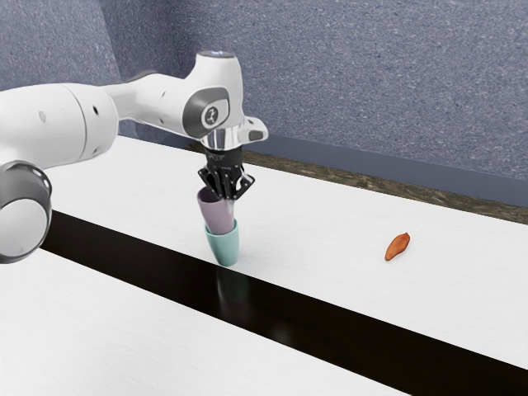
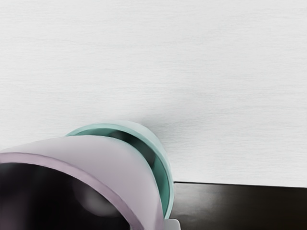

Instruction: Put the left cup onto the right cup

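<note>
Gripper [image 1: 226, 191] clamped on rim wall of purple cup [image 1: 214, 213]. Cup tilted, base nested in teal cup [image 1: 224, 246] directly beneath. Release likely next.

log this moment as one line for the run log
phase: stacking | fingers: shut on purple cup rim | purple cup: tilted, base inside teal cup | teal cup: upright on table

A white table [image 1: 346, 247] with a black stripe [image 1: 330, 322] fronts a blue-grey wall [image 1: 371, 74].
</note>
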